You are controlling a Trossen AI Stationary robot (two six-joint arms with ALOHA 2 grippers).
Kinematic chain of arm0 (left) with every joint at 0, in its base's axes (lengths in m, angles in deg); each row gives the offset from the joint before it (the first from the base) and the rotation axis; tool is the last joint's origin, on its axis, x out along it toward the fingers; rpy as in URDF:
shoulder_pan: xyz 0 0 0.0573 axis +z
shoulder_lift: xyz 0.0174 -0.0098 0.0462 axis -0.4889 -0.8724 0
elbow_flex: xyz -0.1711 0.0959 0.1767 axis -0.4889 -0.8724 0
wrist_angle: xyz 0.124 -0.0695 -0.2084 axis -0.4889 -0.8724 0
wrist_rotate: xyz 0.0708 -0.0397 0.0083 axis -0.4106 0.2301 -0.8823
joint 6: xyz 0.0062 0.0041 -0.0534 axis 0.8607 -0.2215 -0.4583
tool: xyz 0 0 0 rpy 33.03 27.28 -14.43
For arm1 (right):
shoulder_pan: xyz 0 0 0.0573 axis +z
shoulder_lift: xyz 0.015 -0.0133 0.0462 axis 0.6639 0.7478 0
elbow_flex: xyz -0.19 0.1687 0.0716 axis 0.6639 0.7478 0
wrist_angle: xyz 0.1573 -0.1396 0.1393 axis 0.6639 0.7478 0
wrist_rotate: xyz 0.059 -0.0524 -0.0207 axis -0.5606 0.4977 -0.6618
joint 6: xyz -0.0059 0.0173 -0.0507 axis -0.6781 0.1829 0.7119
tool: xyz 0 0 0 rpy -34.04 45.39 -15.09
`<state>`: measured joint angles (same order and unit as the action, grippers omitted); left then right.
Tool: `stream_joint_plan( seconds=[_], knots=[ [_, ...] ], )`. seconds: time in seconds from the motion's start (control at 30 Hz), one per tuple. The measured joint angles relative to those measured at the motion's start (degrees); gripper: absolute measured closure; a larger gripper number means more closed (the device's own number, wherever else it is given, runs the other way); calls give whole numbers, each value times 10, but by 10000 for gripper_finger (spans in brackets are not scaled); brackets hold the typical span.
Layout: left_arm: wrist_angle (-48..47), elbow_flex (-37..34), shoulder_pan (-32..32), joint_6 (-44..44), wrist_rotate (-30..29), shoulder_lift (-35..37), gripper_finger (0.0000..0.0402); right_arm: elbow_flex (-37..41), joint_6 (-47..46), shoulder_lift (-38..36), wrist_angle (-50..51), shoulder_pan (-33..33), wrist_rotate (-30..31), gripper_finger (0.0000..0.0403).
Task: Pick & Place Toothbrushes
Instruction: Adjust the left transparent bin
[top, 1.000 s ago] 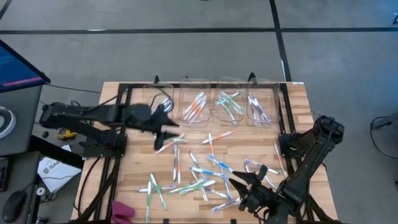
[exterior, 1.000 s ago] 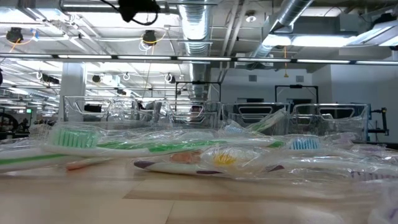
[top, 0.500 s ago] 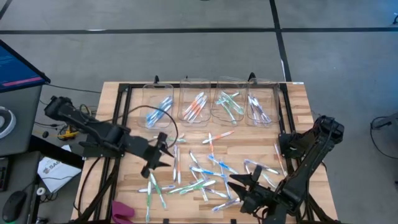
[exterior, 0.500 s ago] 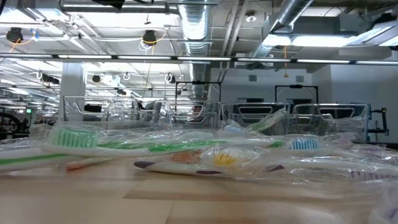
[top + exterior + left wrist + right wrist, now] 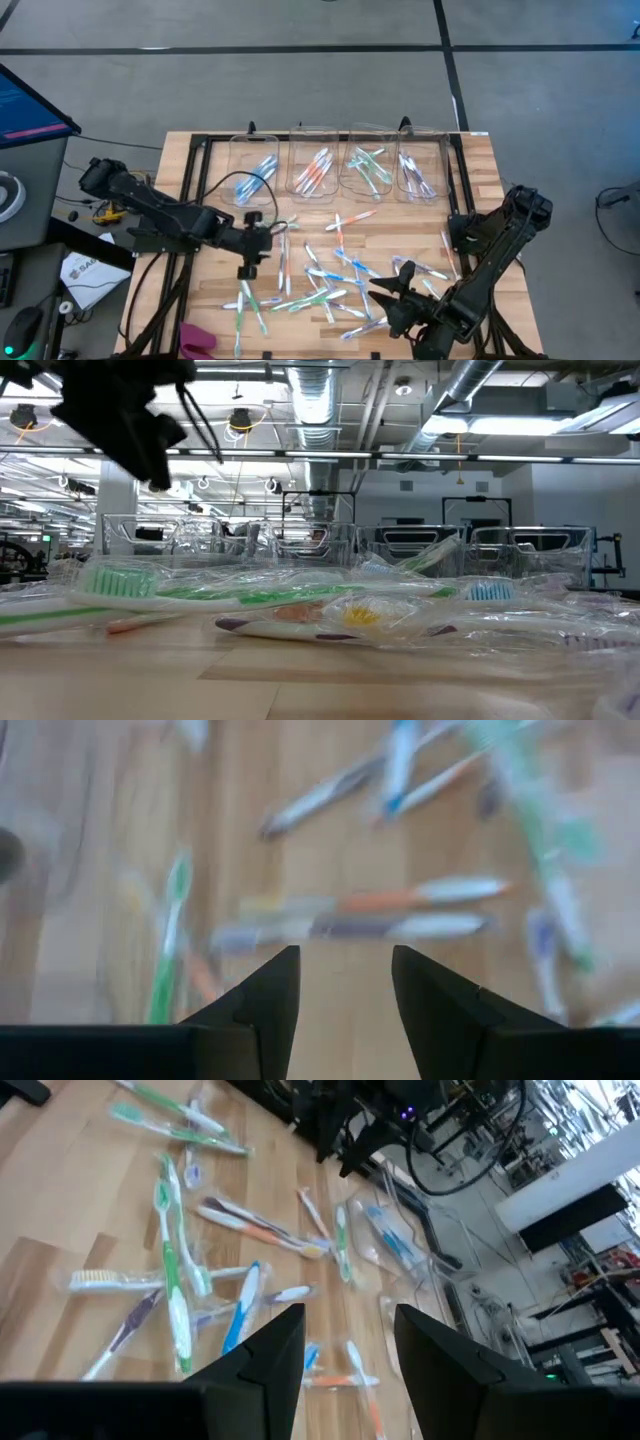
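Left tool (image 5: pixel 250 262) has swung off the bins and down over the loose brushes on the desk (image 5: pixel 470 180); a sec ago it sat up by the leftmost bin (image 5: pixel 256 172), w/ a brush lying on the desk below it. Now nothing in it. Right tool (image 5: pixel 398 290) unchanged, parked low at near-right edge of pile.

High view: left arm stretched across from desk's left side, tool above left part of the brush pile (image 5: pixel 330 275). Blue brushes lie in leftmost bin. Other three bins hold orange, green, purple lots resp. Dozens of brushes remain scattered mid-desk.

Low view: dark bulk of left arm (image 5: pixel 120 410) now enters top left; only a small part showed at top a sec ago. Brushes fill foreground, green one (image 5: pixel 190 592) nearest. Left tool tips visible here.

Left wrist view: fingers (image 5: pixel 270 995) apart, empty, gap aimed at a purplish brush (image 5: pixel 350 927) w/ an orange one just beyond. Blurred, so arm prob. moving.

Right wrist view: fingers (image 5: pixel 270 1355) parted, nothing between; brushes spread ahead, a green one (image 5: pixel 172 1275) close.

Judgement: one drop looks done, left arm is starting next pick. Task far from finished.
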<state>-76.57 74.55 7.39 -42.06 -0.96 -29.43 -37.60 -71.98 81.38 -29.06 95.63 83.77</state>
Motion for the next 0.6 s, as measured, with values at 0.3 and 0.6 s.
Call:
stream_joint_plan(
  seconds=[0.3, 0.6],
  knots=[
    [-6, -70, 14, -152, -3, 0, 250, 0, -13, 0, 11, -14, -28, 253],
    [8, -106, 14, -173, -10, 0, 251, 0, -16, 0, 11, -25, -29, 253]
  ],
)
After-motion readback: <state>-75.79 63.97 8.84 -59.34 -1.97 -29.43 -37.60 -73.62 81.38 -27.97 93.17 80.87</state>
